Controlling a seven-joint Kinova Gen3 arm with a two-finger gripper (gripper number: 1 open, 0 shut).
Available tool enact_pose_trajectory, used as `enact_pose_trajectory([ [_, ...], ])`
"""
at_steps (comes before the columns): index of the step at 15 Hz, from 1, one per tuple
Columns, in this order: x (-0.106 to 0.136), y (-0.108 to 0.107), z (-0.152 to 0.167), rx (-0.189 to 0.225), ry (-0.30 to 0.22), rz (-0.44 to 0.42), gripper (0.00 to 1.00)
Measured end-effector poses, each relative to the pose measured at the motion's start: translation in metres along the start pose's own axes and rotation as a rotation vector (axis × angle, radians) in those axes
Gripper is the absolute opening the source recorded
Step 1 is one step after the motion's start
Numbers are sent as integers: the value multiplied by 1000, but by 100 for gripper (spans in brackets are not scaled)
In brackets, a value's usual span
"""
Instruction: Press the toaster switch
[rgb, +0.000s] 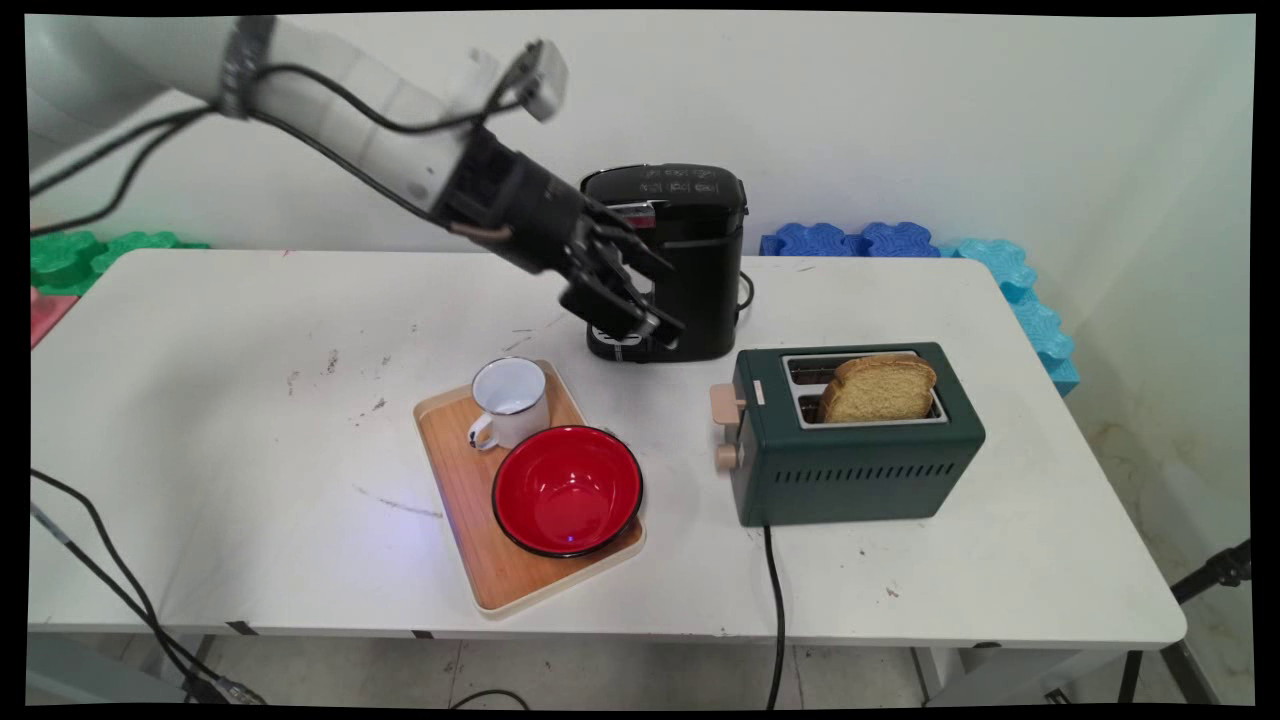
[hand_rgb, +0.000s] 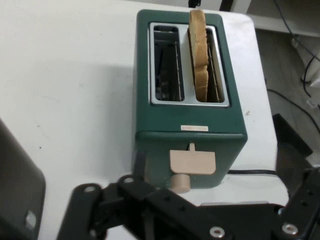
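Dark green metal toaster (rgb: 857, 440) is sitting on the right half of the white bench (rgb: 250, 400), two slots up top, beige lever (rgb: 727, 403) and beige knob (rgb: 727, 458) facing left toward the tray. One slice of browned bread (rgb: 880, 388) is standing upright in the near slot, sticking out above the rim; the far slot is showing bare in the hand view. A black cord (rgb: 775, 610) is running off the toaster's near side and over the bench's near edge.

The black hand (rgb: 640, 295) is hanging in the air above the bench, in front of the black coffee machine (rgb: 680, 262) at the far middle, pointing down and right toward the toaster. It is gripping nothing and touching nothing. Fingers look apart in the main view, but how wide I cannot tell; the tips are out of the hand view.

A wooden tray (rgb: 465, 480) is lying left of the toaster, carrying a white enamel mug (rgb: 508, 402) on its far part and a red bowl (rgb: 567, 490) just near of the mug. Blue foam mats (rgb: 900, 240) and green foam mats (rgb: 90, 252) are lying beyond the bench's far edge.
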Motion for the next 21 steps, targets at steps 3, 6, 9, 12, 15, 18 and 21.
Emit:
enact_pose_trajectory([
  [3,-5,0,24,-4,-11,53,0],
  [6,-9,-2,40,0,-28,87,0],
  [9,-10,-3,55,-3,-51,117,0],
  [12,-10,-3,66,-7,-67,129,0],
  [15,-8,-3,74,-14,-77,135,0],
  [18,-6,-2,82,-21,-94,142,0],
  [21,-6,-3,90,-25,-115,157,0],
])
